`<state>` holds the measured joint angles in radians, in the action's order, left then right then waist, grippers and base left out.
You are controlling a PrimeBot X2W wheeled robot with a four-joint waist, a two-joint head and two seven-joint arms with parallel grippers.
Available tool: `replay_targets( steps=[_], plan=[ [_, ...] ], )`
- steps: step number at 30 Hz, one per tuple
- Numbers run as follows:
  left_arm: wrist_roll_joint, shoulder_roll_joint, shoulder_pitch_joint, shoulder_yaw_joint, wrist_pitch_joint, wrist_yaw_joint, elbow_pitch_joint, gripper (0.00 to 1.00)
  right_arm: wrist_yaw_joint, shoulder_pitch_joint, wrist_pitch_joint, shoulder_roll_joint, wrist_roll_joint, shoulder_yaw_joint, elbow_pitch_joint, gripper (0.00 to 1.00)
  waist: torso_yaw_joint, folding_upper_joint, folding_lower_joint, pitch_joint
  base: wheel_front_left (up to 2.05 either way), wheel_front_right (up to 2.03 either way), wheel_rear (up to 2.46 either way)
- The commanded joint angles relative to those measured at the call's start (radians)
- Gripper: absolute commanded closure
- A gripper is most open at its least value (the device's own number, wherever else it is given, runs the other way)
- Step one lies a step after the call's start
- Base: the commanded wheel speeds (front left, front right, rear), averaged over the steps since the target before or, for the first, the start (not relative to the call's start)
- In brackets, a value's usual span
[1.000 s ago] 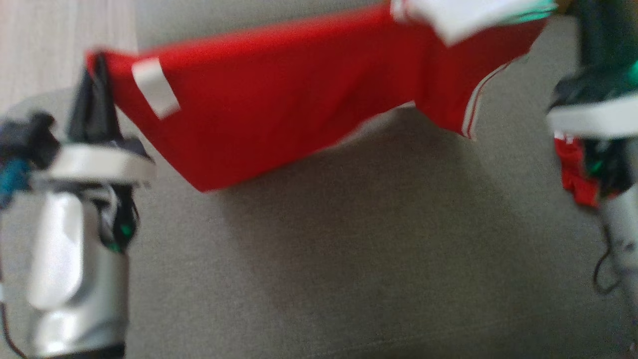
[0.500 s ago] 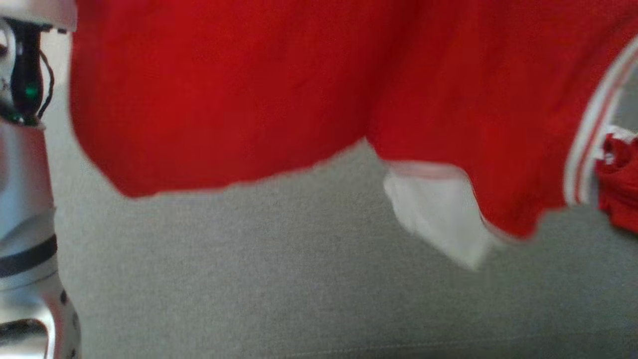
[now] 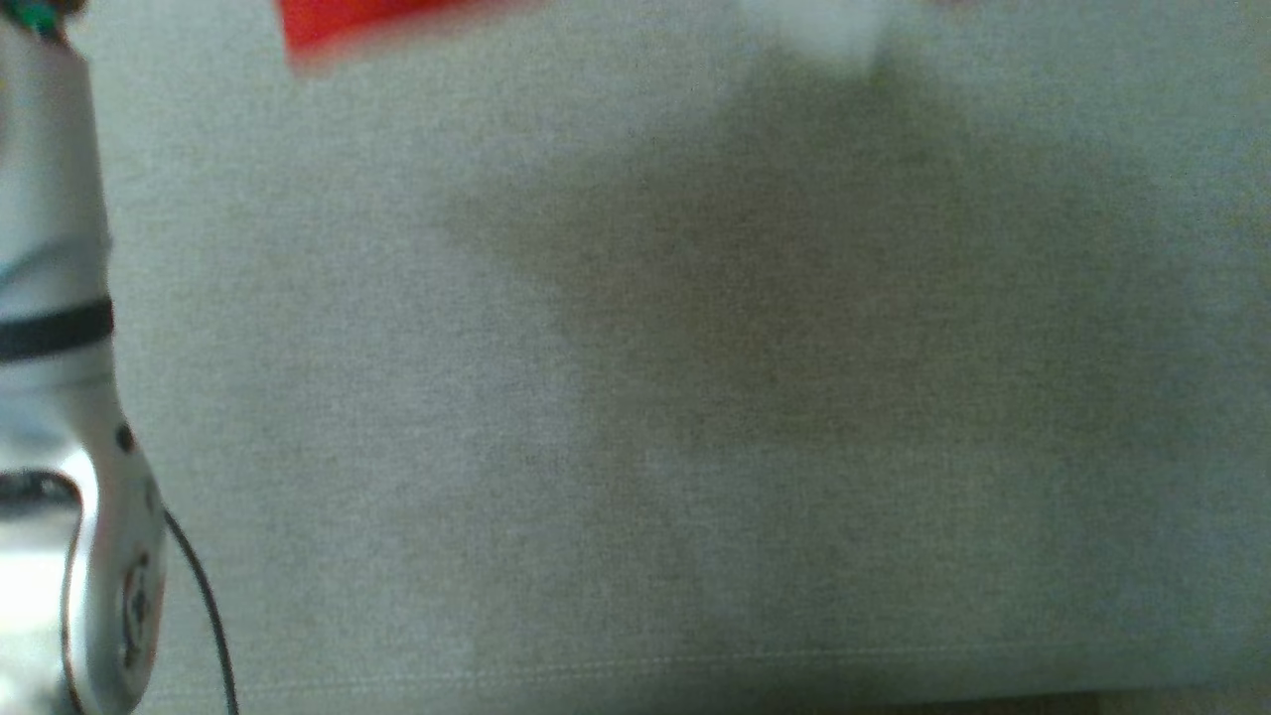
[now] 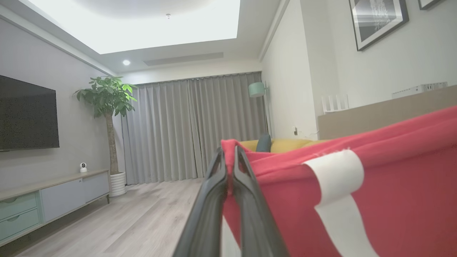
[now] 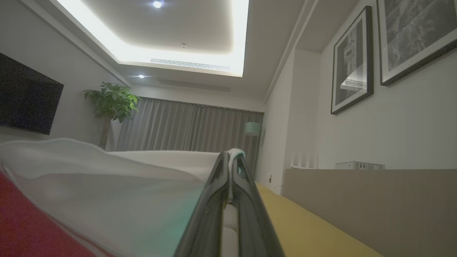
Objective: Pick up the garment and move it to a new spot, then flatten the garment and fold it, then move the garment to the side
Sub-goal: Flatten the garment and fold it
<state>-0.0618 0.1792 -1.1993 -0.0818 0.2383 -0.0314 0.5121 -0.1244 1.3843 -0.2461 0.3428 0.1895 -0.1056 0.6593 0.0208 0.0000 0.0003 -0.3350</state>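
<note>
The garment (image 4: 375, 200) is red with white patches and stripes. In the left wrist view my left gripper (image 4: 228, 157) is shut on a red corner of it, the cloth stretching away to the right. My right gripper (image 5: 231, 159) is shut on a white part of the garment (image 5: 107, 189), held high with the ceiling behind. A sliver of the red garment (image 3: 348, 20) and a white bit show at the top edge of the head view, above the grey sofa seat (image 3: 635, 397), where its shadow falls. My left forearm (image 3: 60, 348) stands at that view's left edge.
The grey seat cushion has a seam near its front edge (image 3: 635, 665). A yellow cushion (image 4: 282, 144) and sofa back, a potted plant (image 4: 107, 103), a TV (image 4: 26, 114) and a low cabinet (image 4: 43, 200) stand beyond, on a wooden floor.
The garment has risen almost out of the head view's top; half a second ago it covered the upper half. The picture is blurred, so the camera may have shifted too.
</note>
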Motion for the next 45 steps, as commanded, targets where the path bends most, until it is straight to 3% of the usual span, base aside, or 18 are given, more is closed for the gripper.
replay_targets(
  steps=[1, 5, 10, 20, 26, 32, 39, 45],
  plan=[
    [-0.007, 0.041, -0.039, 0.039, 0.007, -0.017, -0.005, 1.0, -0.006, 0.024, -0.009, -0.009, -0.012, 0.028, -0.005, 1.0, 0.001, 0.0, -0.0003, -0.014, 0.0, 0.0, 0.0],
    [-0.037, 0.016, 0.007, 0.05, 0.018, -0.017, 0.101, 1.0, -0.006, -0.043, -0.014, -0.036, -0.011, 0.033, 0.071, 1.0, 0.006, 0.0, -0.0003, -0.012, 0.0, 0.0, 0.0],
    [-0.093, -0.029, 0.198, 0.083, 0.023, -0.014, 0.21, 1.0, -0.006, -0.271, -0.015, -0.066, 0.074, -0.017, 0.104, 1.0, 0.014, 0.0, -0.0003, -0.002, 0.0, 0.0, 0.0],
    [-0.165, -0.119, 0.678, 0.165, 0.023, -0.018, 0.155, 1.0, -0.006, -0.773, -0.015, -0.118, 0.309, -0.17, 0.036, 1.0, 0.047, 0.0, -0.0003, 0.079, 0.0, 0.0, 0.0],
    [-0.194, -0.128, 0.875, 0.176, 0.023, -0.032, 0.115, 1.0, -0.006, -1.013, -0.004, -0.093, 0.387, -0.263, -0.05, 1.0, 0.064, 0.0, -0.0003, 0.169, 0.0, 0.0, 0.0],
    [-0.243, -0.129, 1.015, 0.149, 0.023, -0.058, 0.076, 1.0, -0.006, -1.203, 0.04, -0.078, 0.429, -0.282, -0.118, 1.0, 0.076, 0.0, -0.0003, 0.256, 0.0, 0.0, 0.0],
    [-0.286, -0.129, 1.137, 0.116, 0.023, -0.079, 0.021, 1.0, -0.006, -1.345, 0.084, -0.065, 0.444, -0.222, -0.224, 1.0, 0.087, 0.0, -0.0003, 0.287, 0.0, 0.0, 0.0],
    [-0.275, -0.129, 1.094, 0.097, 0.023, -0.083, -0.077, 1.0, -0.006, -1.282, 0.078, -0.086, 0.411, -0.156, -0.334, 1.0, 0.067, 0.0, -0.0003, 0.247, 0.0, 0.0, 0.0]
  ],
)
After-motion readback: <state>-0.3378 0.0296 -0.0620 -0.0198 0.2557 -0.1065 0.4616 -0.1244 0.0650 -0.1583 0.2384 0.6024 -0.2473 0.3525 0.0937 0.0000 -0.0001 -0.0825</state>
